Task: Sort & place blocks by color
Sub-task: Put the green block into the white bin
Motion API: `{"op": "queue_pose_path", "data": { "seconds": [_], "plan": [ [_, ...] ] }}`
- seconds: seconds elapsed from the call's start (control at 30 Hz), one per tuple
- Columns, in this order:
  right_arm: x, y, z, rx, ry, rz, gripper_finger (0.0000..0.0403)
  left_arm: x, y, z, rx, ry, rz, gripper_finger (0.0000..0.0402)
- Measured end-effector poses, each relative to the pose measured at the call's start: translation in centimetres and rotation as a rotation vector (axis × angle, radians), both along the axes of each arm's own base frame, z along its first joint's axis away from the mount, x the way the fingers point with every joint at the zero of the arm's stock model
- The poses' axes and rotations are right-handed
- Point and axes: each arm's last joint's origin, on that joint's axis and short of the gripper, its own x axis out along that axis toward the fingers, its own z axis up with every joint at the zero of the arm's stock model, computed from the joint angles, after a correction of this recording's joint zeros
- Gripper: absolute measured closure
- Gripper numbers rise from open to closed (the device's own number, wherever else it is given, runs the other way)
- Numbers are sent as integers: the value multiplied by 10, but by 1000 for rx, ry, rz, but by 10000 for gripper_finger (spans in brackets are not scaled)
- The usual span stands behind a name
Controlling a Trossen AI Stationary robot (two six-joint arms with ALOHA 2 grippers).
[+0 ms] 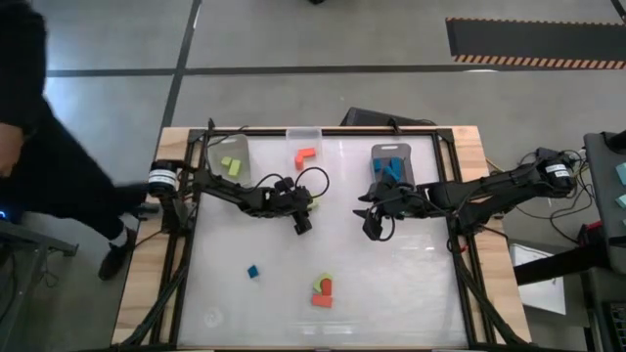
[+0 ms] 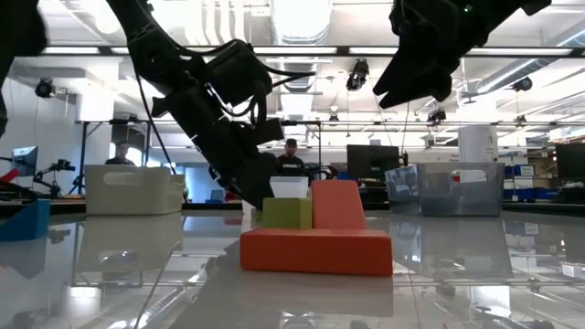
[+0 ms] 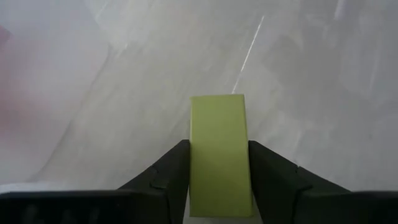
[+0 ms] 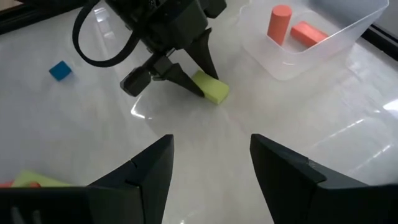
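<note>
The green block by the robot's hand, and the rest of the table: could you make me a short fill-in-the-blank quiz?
1. The left end effector has its fingers on either side of a ___ block.
2. The right end effector holds ___.
3. The loose small cube on the table is ___.
4. The clear bin holds blocks coloured ___.

Missing words: green; nothing; blue; orange-red

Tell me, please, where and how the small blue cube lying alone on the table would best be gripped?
Grip the blue cube across two opposite flat side faces, coming straight down from above. It sits flat on the table with nothing beside it, so the fingers have room on either side. The left gripper is busy closing on a green block; the open right gripper looks free.
</note>
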Motion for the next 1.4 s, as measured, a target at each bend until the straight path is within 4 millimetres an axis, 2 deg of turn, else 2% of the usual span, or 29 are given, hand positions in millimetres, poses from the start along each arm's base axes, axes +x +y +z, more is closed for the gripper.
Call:
{"op": "queue_pose_path", "data": {
  "seconds": [0.07, 0.33, 0.57, 0.83, 1.03, 1.2, 1.4],
  "plan": [
    [0, 0, 0, 0, -4, 0, 200, 0, 0, 0, 0, 0, 0, 286],
    [1, 0, 1, 1, -9, 0, 200, -2, -4, 7, -16, -12, 8, 286],
    [1, 0, 1, 4, -13, -2, 200, -14, -6, 39, -21, -49, 19, 286],
    [1, 0, 0, 7, -14, -4, 200, -43, -5, 78, 50, -12, 85, 286],
    [1, 0, -1, 7, -13, -5, 200, -71, 0, 104, 168, 21, 201, 286],
    [0, 0, -1, 7, -9, -4, 200, -95, 15, 120, 205, 38, 339, 286],
    [0, 0, -2, 6, -8, -3, 200, -119, 42, 122, 216, 57, 494, 286]
  ]
}}
